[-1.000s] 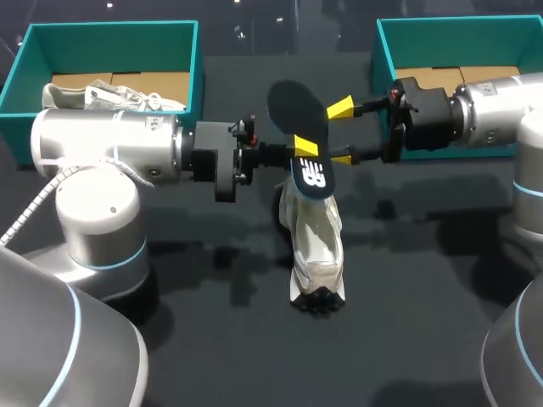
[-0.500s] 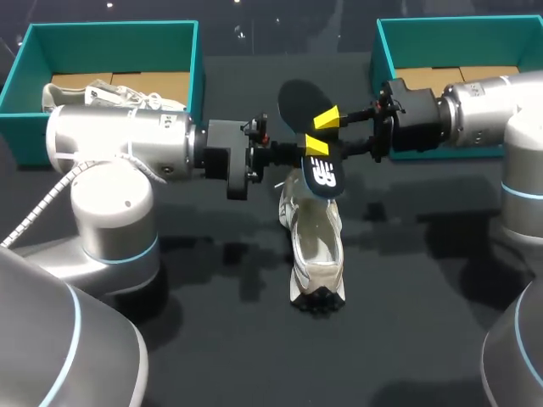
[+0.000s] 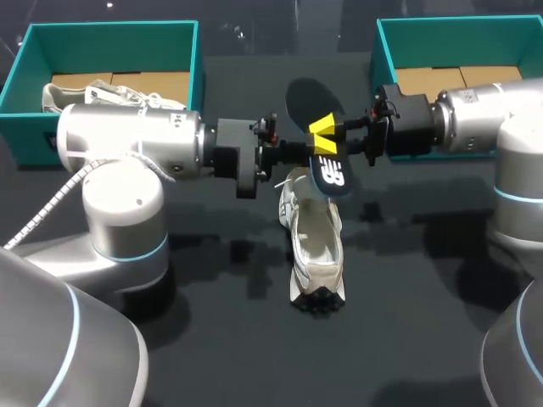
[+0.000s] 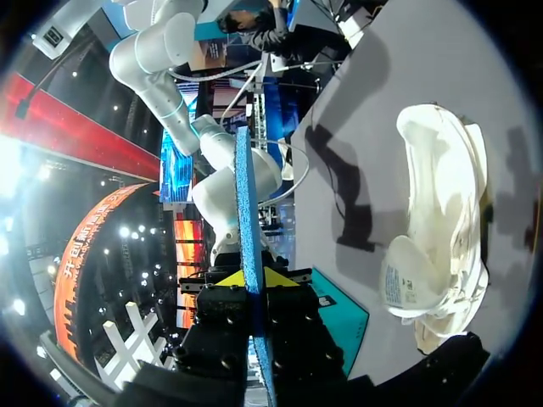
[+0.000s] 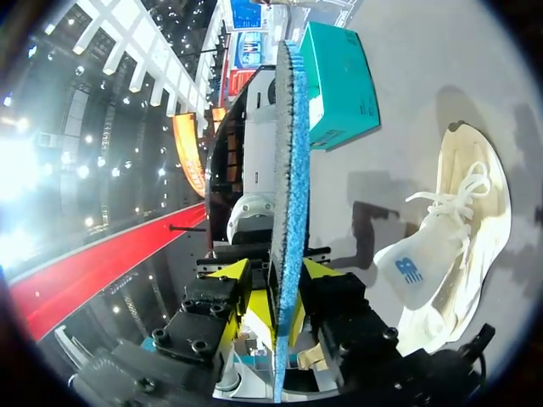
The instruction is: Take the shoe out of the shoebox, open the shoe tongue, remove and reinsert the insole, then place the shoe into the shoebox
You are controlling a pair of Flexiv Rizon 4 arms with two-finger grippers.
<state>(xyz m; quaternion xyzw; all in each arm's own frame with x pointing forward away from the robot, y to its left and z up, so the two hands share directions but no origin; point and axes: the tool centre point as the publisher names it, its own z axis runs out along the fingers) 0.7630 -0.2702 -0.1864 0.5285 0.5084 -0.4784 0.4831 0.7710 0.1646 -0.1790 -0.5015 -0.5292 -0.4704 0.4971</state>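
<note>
Black table [image 3: 424,339] shows on every side of the white shoe [image 3: 316,246], which lies in the middle, stretched from 12 o'clock to 6 o'clock. From the shoe, one teal shoebox [image 3: 110,30] sits at 10 o'clock and the other teal shoebox [image 3: 458,25] sits at 2 o'clock. Both are at the far edge of the table, well apart from the shoe. A second white shoe [image 3: 93,95] lies in the 10 o'clock box.

At 12 o'clock from the shoe, up in the air, is the dark insole [image 3: 307,97]. It does not touch the shoe or the table. Both arms meet at it. The left gripper [image 3: 312,151] comes in from 9 o'clock and the right gripper [image 3: 333,134] comes in from 3 o'clock.

In the left wrist view, the left gripper [image 4: 254,278] pinches the thin blue edge of the insole [image 4: 246,212], with one yellow tip pressed on each side. The shoe [image 4: 441,246] lies on the table off to one side of it.

In the right wrist view, the right gripper [image 5: 284,292] also hugs the insole [image 5: 288,153], with its yellow fingers tight against both faces. The shoe [image 5: 458,229] is beside it, and a teal box [image 5: 335,80] is ahead.
</note>
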